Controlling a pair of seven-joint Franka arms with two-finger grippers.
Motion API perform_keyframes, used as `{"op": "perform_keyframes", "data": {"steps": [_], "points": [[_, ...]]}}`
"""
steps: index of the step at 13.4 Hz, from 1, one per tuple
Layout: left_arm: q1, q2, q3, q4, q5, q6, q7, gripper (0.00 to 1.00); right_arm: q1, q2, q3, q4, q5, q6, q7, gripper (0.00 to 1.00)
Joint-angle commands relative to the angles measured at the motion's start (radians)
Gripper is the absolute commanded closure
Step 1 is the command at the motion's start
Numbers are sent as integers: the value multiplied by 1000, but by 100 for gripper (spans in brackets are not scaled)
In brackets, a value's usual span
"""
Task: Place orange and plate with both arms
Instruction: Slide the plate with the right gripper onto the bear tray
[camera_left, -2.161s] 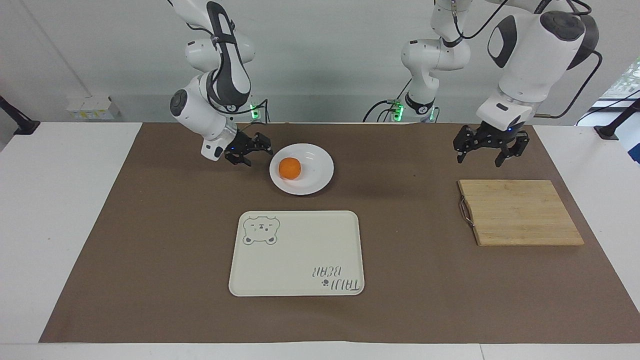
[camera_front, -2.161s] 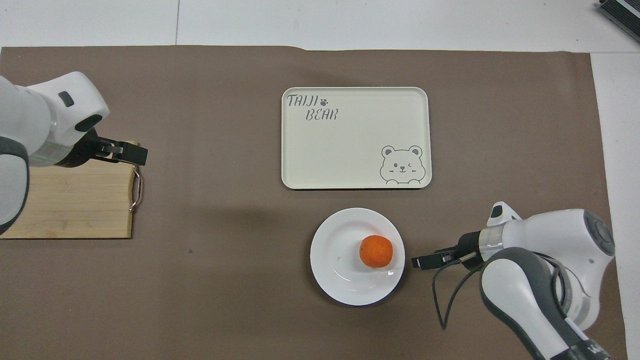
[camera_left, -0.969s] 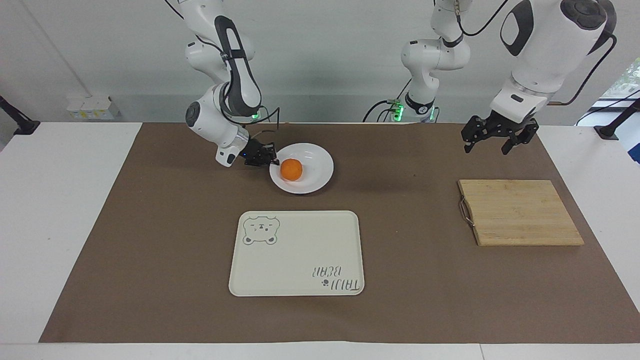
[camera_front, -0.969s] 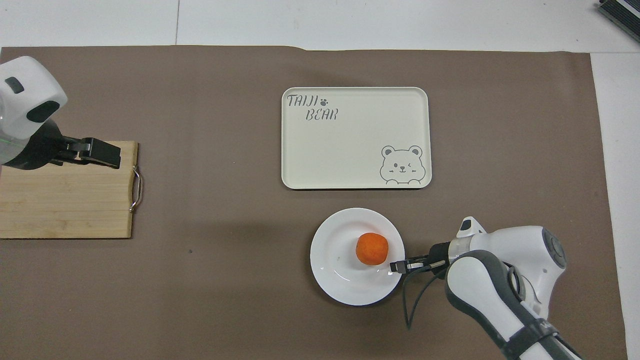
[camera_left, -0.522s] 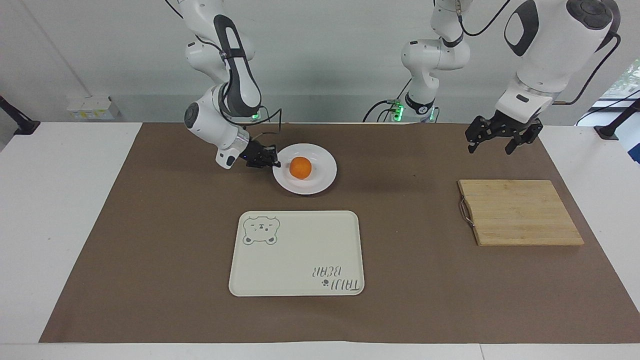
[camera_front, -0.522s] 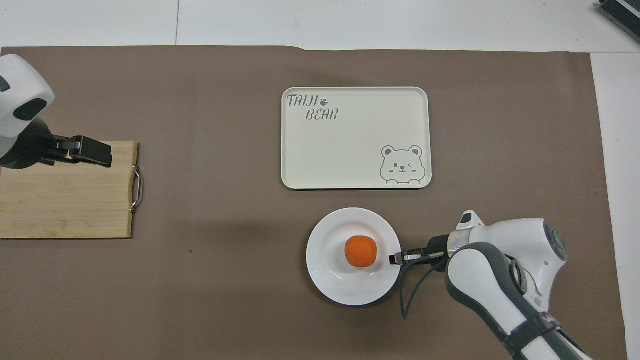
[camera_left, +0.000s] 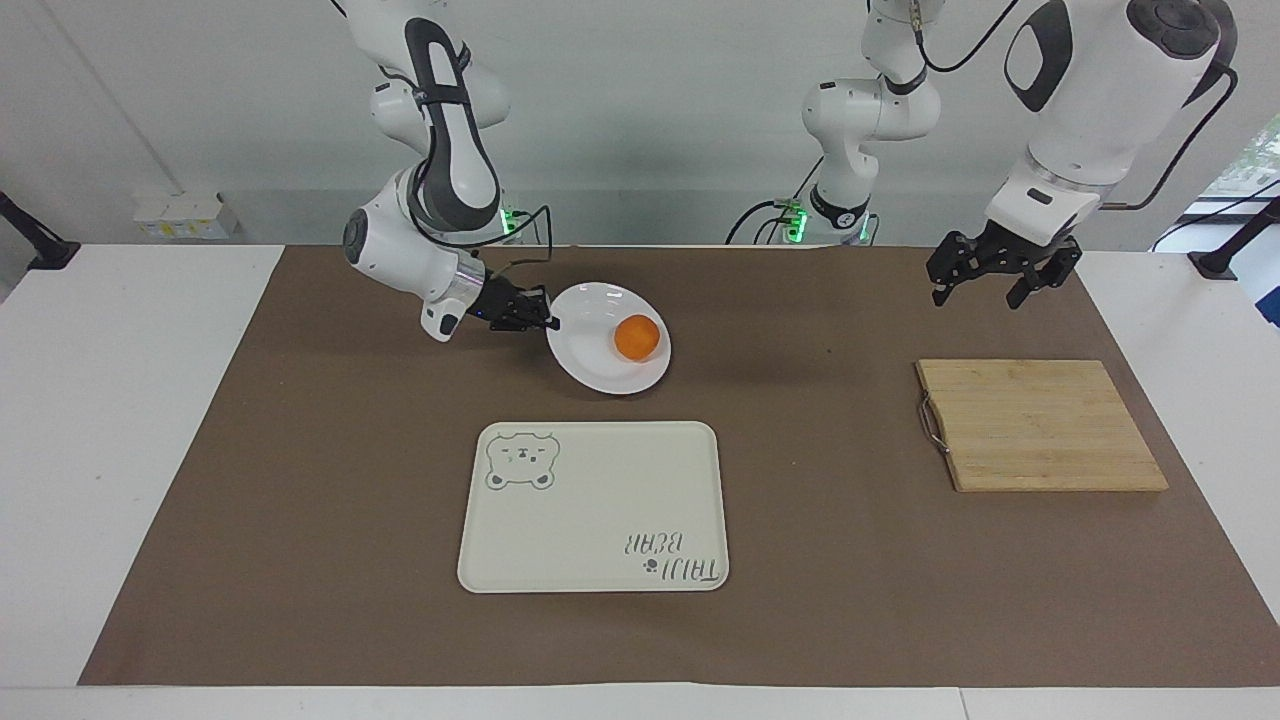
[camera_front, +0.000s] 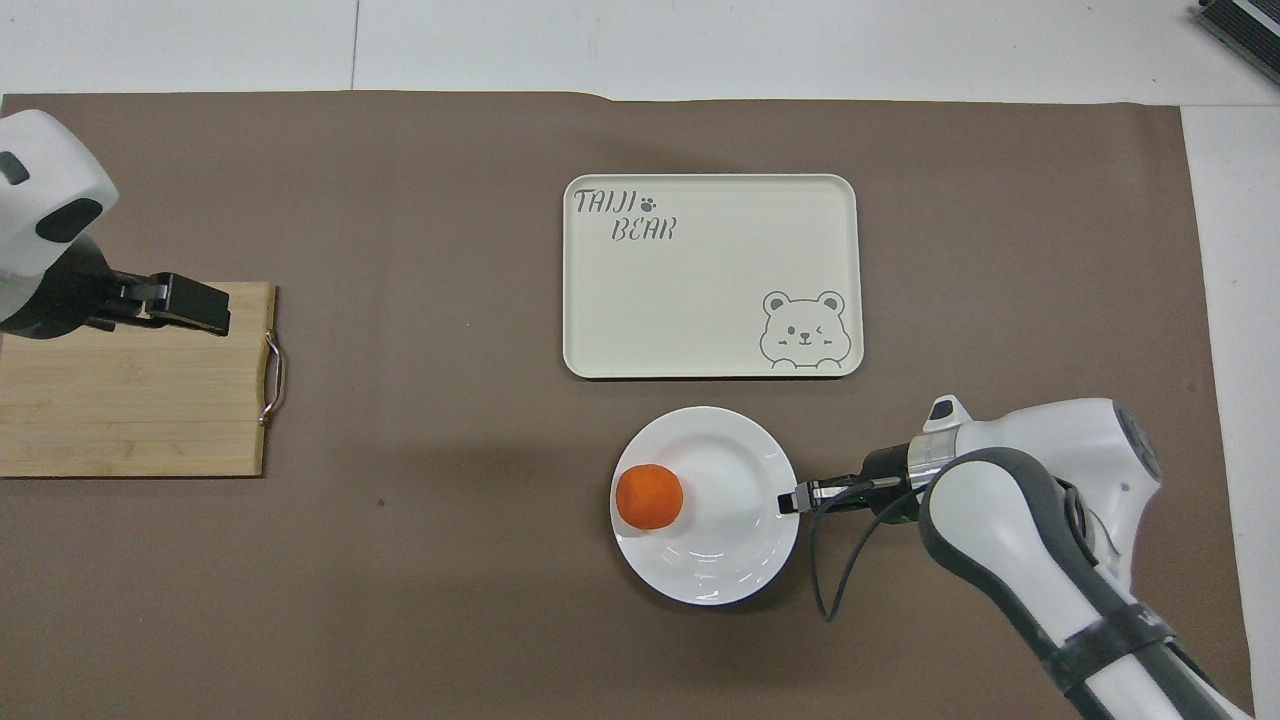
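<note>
Lifting the tilted plate (camera_left: 600, 372) by its rim, the clamped right gripper (camera_left: 548, 322) should level it before the orange (camera_left: 637, 338) rolls off, while the left gripper (camera_left: 990, 283) waits wide over the table.

1. Plate (camera_left: 600, 350): round, glossy white, shallow; tilted, with the rim toward the right arm's end of the table raised and pinched by the right gripper (camera_left: 548, 322); opposite rim lower, over the brown mat.
2. Orange (camera_left: 637, 338): small, round, matte; resting in the plate against its lower rim.
</note>
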Motion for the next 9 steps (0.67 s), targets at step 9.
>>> {"op": "perform_keyframes", "data": {"steps": [9], "points": [[-3, -38, -10, -20, 8, -50, -7, 0, -64, 174, 2, 296, 225, -57, 7, 100]]}}
